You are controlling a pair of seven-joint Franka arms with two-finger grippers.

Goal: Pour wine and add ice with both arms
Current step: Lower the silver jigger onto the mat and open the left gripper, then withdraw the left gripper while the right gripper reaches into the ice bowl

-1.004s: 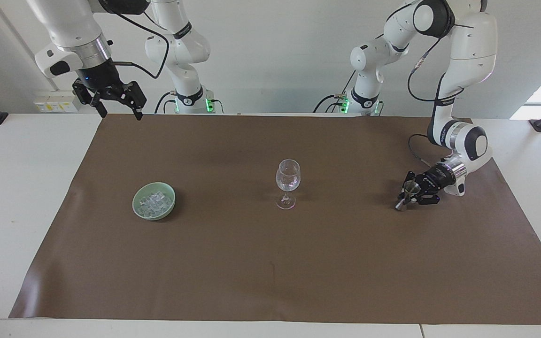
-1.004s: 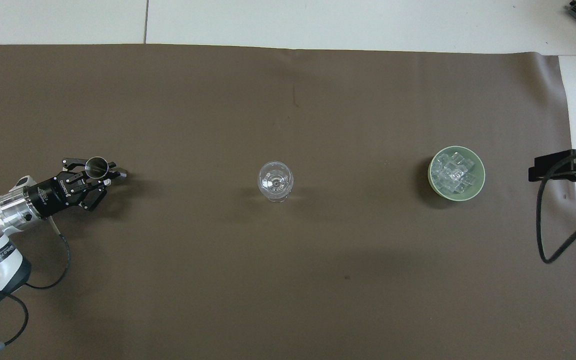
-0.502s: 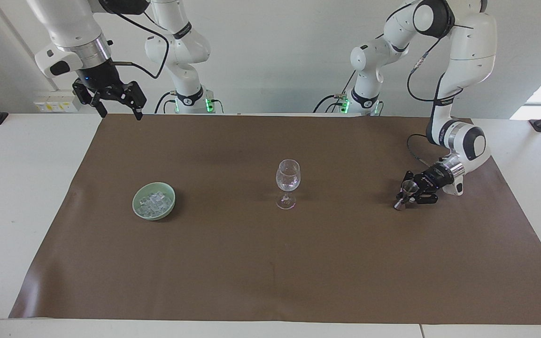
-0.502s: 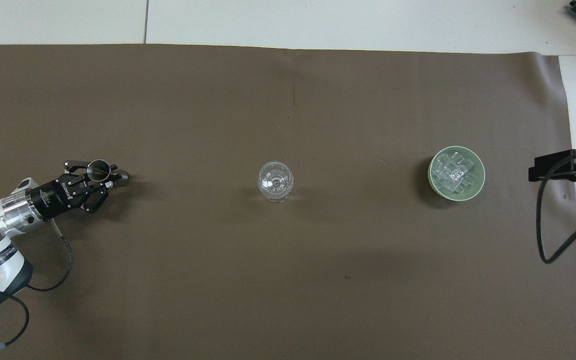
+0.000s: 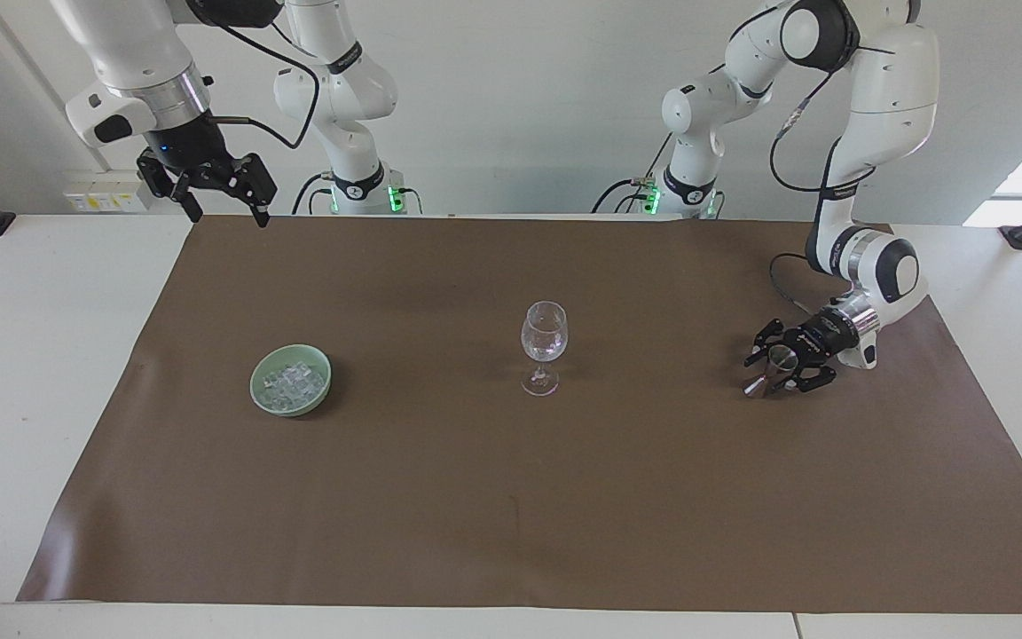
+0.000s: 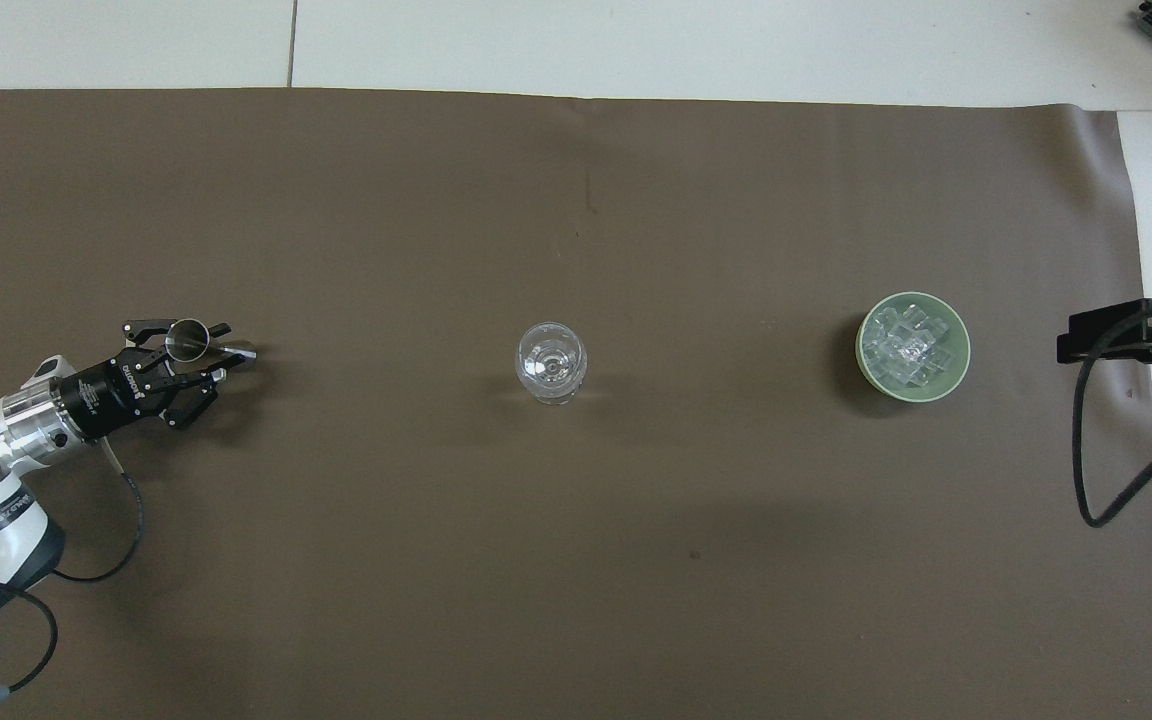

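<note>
Right gripper (image 5: 225,197): waiting in the air over the worktop (image 5: 511,515) at the right arm's end; fingers spread, holding nothing; unmoved.
Left gripper (image 5: 784,361): low at the left arm's end; half a second ago it was clamped on the jigger, and now its fingers stand apart on either side of it.
Jigger (image 5: 769,374): small metal measure, released and resting on the worktop; whether it stands upright I cannot tell.
Wine glass (image 5: 544,335): upright mid-worktop, well apart from both grippers; no coloured wine shows in it.
Ice (image 5: 294,382): heaped in the green bowl (image 5: 255,387) toward the right arm's end, untouched.
Meaning: the pouring step looks finished; adding ice probably falls to the right arm.
</note>
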